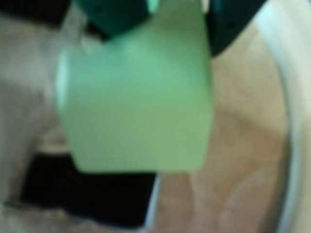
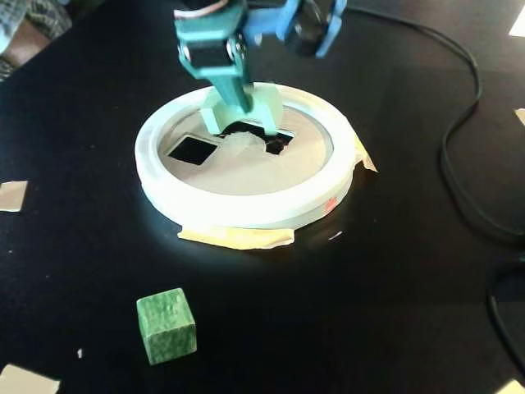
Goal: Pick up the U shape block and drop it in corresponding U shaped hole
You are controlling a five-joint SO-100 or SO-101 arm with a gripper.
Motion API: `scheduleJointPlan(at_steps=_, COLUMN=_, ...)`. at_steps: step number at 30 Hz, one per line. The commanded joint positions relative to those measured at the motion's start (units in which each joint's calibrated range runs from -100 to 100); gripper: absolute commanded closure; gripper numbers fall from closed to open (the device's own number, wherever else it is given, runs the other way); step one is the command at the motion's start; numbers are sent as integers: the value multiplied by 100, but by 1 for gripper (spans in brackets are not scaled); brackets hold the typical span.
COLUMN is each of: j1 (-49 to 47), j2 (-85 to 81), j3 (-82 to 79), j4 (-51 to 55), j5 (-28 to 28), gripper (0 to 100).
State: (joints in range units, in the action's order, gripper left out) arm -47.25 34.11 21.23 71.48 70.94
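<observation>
The wrist view is showing everything blurred. The U shape block (image 1: 136,97) is filling the middle of the picture as a pale mint-green mass, and the dark teal fingers (image 1: 112,17) of the gripper (image 1: 167,14) are pressing against its top at the upper edge. Below the block's lower left corner a dark cutout (image 1: 97,199) is lying in the tan cardboard disc (image 1: 243,145). The disc's white ring (image 1: 296,97) is curving down the right edge.

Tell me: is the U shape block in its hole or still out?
Out. The gripper holds the U shape block above the U shaped hole.
</observation>
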Motion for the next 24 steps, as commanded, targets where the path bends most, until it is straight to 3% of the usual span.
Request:
scheduleJointPlan(at_steps=1, j1=94, j2=-38, j3=145, j4=-179, j5=24, gripper=98)
scheduleJointPlan(at_steps=17, j1=343, j2=114, j3=664, j4=-179, j5=20, gripper=97)
scheduleJointPlan(at_steps=24, j1=243, j2=114, j3=755, j4=-179, j5=20, gripper=62)
